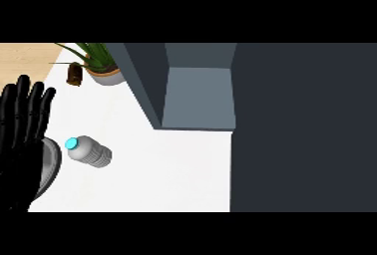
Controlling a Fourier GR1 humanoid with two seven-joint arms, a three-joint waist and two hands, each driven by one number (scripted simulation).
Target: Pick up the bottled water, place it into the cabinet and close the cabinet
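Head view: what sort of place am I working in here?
Likely a kitchen counter: a white countertop with an open dark grey cabinet, a potted plant in the far corner, and a bottled water beside a metal bowl's rim.

White counter [169, 174], potted plant [103, 67], wooden floor [26, 57] beyond.

One bottled water [91, 151] stands on the white table [169, 174], near left. One potted plant [103, 62] stands far left, with one small brown object [74, 74] just beside it. One open cabinet [195, 89] sits on the right. One robot hand [22, 134] shows at the left edge.
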